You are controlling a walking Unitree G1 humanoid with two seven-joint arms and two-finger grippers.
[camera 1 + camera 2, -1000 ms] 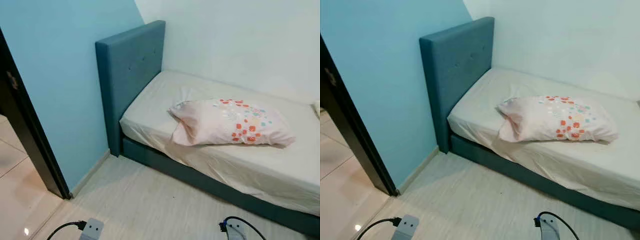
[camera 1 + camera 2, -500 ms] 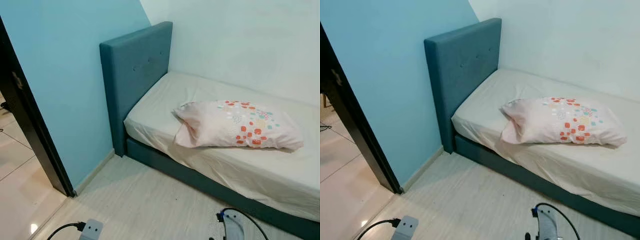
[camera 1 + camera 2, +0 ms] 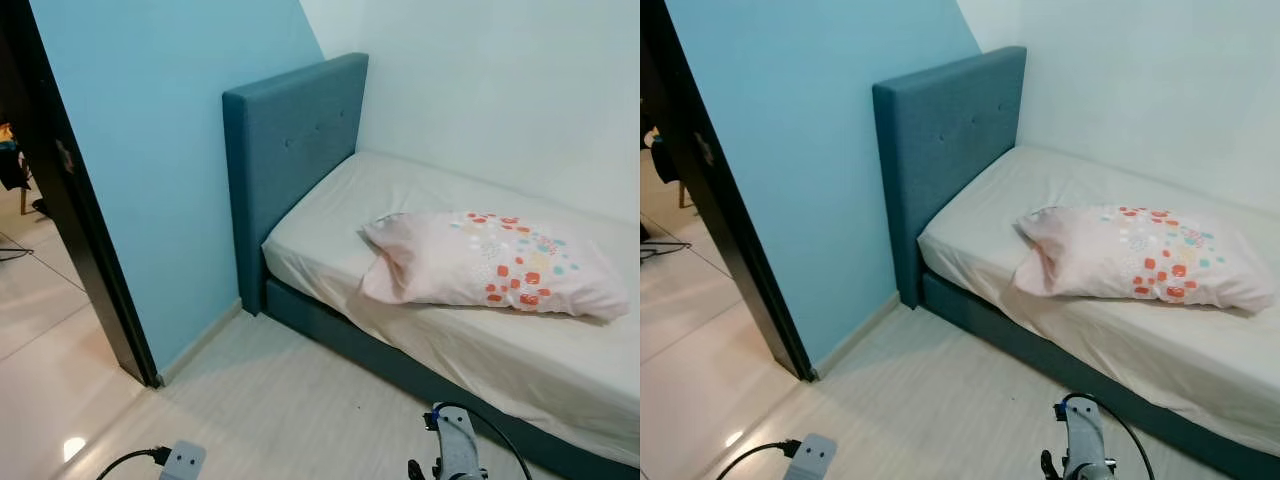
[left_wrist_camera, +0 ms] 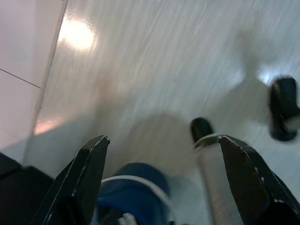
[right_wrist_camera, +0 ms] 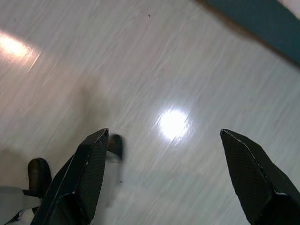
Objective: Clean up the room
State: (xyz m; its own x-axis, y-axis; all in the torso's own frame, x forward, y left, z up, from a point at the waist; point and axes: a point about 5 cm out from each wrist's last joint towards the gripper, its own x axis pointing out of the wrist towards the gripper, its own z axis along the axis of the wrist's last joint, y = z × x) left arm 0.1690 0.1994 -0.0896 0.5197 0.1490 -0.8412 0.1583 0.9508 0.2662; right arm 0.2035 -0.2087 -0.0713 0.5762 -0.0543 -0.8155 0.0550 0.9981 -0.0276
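- One pale pink pillow with orange and teal squares printed on it (image 3: pixel 495 266) is lying on the cream fitted sheet of a single bed (image 3: pixel 420 220) in the left eye view, toward the near edge of the mattress and right of the teal upholstered headboard (image 3: pixel 290 160). The bed's teal fabric base (image 3: pixel 350 335) is running along the pale wood-look floor (image 3: pixel 290 410). A light blue wall (image 3: pixel 160 150) is standing left of the headboard, and a dark door frame (image 3: pixel 80 230) is edging it at far left, with glossy tiles (image 3: pixel 40 330) beyond. The silver left arm (image 3: pixel 182 462) and silver right arm (image 3: pixel 455 450) are poking in at the near edge, each trailing a black cable.
- One matching scene is showing in the right eye view: the pillow (image 3: pixel 1150 262) is resting flat on the sheet, well apart from both arms, and a white wall (image 3: pixel 1160 90) is rising behind the bed.
- Two black fingers of the left gripper (image 4: pixel 168 171) are spreading wide apart in the left wrist view, holding nothing, hanging above the blurred floor (image 4: pixel 154 65).
- Two black fingers of the right gripper (image 5: pixel 164 168) are likewise standing wide apart in the right wrist view, gripping nothing, over the floor, with a strip of the teal base (image 5: pixel 262 23) crossing one corner.
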